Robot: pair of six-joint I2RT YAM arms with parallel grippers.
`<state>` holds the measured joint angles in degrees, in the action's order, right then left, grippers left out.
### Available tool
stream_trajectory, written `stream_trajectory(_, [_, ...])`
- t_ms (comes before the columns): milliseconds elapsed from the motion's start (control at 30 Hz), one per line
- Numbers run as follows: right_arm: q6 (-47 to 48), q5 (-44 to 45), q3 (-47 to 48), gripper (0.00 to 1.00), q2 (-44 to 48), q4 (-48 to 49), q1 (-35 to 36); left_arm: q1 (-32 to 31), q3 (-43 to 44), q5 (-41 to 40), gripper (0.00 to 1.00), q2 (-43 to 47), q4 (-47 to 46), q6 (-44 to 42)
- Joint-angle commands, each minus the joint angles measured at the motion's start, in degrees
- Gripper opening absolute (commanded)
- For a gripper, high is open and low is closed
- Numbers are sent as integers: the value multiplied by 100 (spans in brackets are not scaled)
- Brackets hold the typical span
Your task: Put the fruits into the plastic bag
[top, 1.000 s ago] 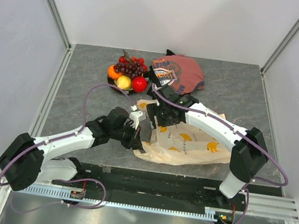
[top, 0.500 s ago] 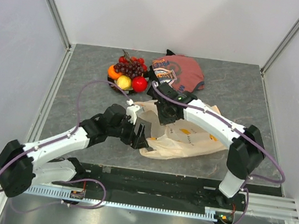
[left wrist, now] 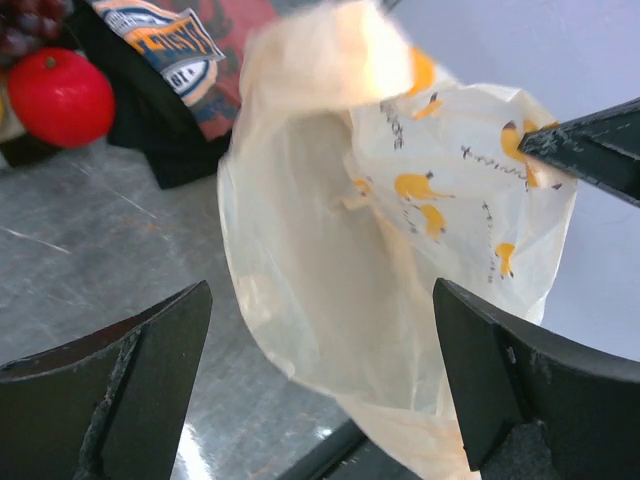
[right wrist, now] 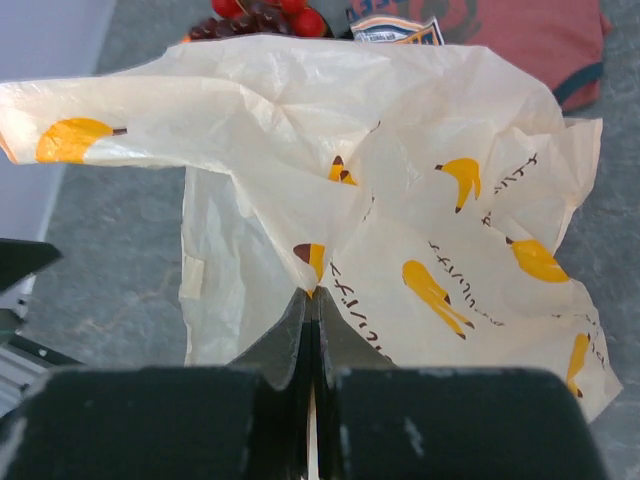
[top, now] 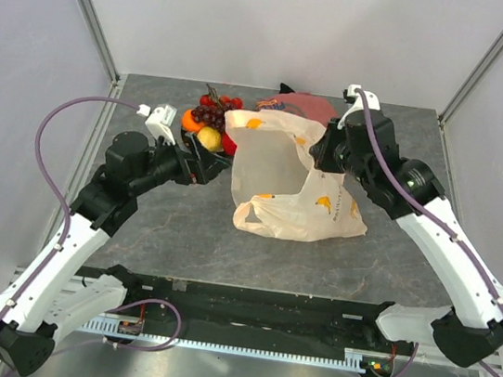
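The plastic bag (top: pixel 282 169) hangs lifted with its mouth facing left, cream with yellow banana prints. My right gripper (top: pixel 319 151) (right wrist: pixel 312 300) is shut on the bag's (right wrist: pixel 400 200) upper rim. The fruits sit on a dark plate (top: pixel 186 139) just left of the bag: orange (top: pixel 191 121), yellow pear (top: pixel 209 138), grapes (top: pixel 213 115), berries (top: pixel 219 101) and a red apple (top: pixel 229 145) partly behind the bag's edge. My left gripper (top: pixel 210 166) (left wrist: pixel 320 370) stands open and empty just in front of the plate, facing the bag's mouth (left wrist: pixel 330 270). The apple (left wrist: pixel 60 95) shows at the upper left of the left wrist view.
A red-and-black printed cloth (top: pixel 315 104) (right wrist: pixel 520 30) lies behind the bag near the back wall. White walls close in the grey tabletop (top: pixel 171 224) on three sides. The right gripper's dark finger (left wrist: pixel 590 150) shows at the right edge of the left wrist view.
My left gripper let go of the bag, opened, and swung back-left toward the fruits. My right gripper shut on the bag's rim and lifted it up and toward the back.
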<state>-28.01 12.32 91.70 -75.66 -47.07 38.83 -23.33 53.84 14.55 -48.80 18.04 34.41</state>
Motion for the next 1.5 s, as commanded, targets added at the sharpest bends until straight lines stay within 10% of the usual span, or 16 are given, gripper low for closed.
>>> stream_trajectory(0, [-327,-80,-196,0,322,681,-42,30,-190,145,98,-77,-116,706])
stream_trajectory(433, [-802,-695,-785,0,842,1349,-112,4,-1033,347,90,-850,-2091,1524])
stream_trajectory(533, [-890,-669,-952,0,965,1463,-121,-57,-1201,531,70,-1245,-2332,1472])
stream_trajectory(667, [-865,-187,-935,0,1158,1350,-121,-84,-1183,919,11,-1493,-2227,1367])
stream_trajectory(767, [-698,296,-716,0,1229,990,-226,-31,-1078,314,2,-1072,-1501,1017])
stream_trajectory(1233, [287,1098,-29,0,1510,92,-631,470,-745,1013,5,-798,-968,216])
stream_trajectory(1333, [209,852,-222,0,1457,233,-631,470,-385,1550,47,-1008,-1031,-293])
stream_trajectory(1467, [68,878,-424,0,1396,321,-631,461,-76,1657,75,-1106,-952,-602])
